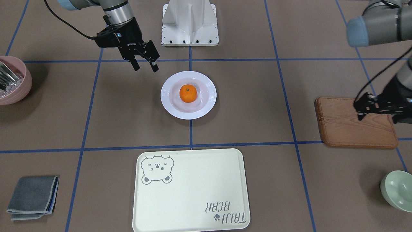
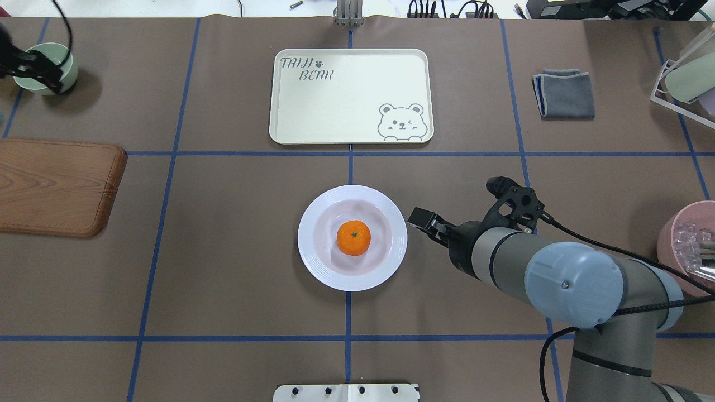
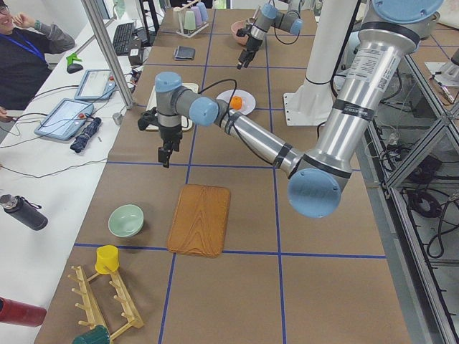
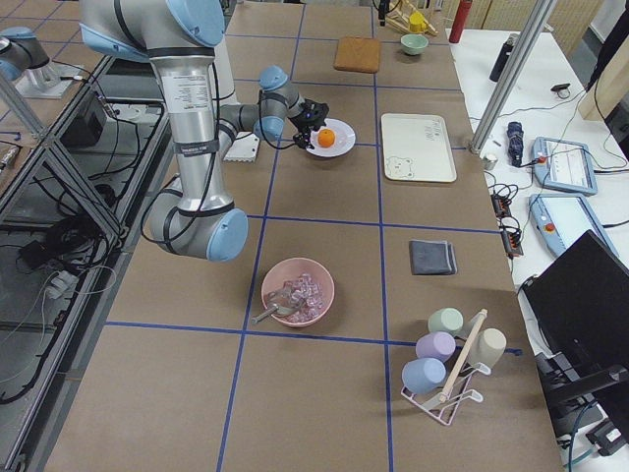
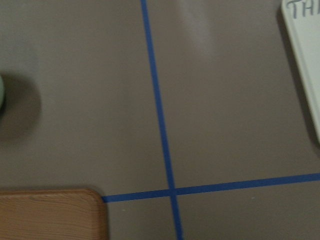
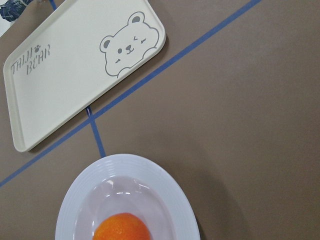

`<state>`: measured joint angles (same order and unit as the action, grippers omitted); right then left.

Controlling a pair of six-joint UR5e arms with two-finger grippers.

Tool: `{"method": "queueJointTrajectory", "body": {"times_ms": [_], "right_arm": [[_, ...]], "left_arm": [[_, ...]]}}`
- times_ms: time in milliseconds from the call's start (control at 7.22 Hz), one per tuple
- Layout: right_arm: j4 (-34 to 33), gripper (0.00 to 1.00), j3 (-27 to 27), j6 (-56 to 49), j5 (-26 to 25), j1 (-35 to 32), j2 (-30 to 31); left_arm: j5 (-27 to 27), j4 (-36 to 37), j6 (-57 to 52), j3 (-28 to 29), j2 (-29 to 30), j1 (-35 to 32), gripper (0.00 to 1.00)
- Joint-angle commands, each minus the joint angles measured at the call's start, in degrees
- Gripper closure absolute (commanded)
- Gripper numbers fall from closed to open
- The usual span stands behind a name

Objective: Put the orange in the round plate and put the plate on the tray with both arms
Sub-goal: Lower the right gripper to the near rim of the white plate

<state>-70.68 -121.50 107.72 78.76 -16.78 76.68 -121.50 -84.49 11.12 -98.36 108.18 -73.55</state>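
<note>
Done with step one: can see the orange sitting in the plate, mid-table, near the tray but apart. Now for lifting the plate. Holding nothing in the right claw, spread wide just beside the rim. Also spread wide is the left claw, far off over the board. Next, probably: bring both to opposite rims, pinch, lift level to stop rolling.

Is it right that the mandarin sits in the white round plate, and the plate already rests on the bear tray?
Not quite. The mandarin does sit in the white round plate, but the plate rests on the brown table, apart from the bear tray, with a blue tape line between them. The overhead view shows it.
</note>
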Motion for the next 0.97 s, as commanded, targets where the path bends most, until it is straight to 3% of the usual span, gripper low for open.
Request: {"method": "queueJointTrajectory", "body": {"times_ms": [0, 139, 416, 831], "right_arm": [[1.2, 0.01, 0.2, 1.3, -8.8, 6.5, -0.5], [1.3, 0.02, 0.3, 3.8, -9.4, 7.3, -1.4], [2.7, 0.03, 0.6, 4.2, -10.5, 8.3, -1.4], [9.9, 0.31, 8.1, 11.4, -13.0, 9.8, -2.1]], "left_arm": [[-5.8, -4.3, -14.0, 8.1, -4.4, -12.9, 0.02], [-10.9, -4.4, -15.6, 11.5, -5.2, -17.0, 0.02], [-11.7, -3.9, -27.2, 12.1, -10.6, -21.9, 0.02], [-11.7, -4.4, -27.3, 12.2, -12.1, -22.6, 0.02]]}}
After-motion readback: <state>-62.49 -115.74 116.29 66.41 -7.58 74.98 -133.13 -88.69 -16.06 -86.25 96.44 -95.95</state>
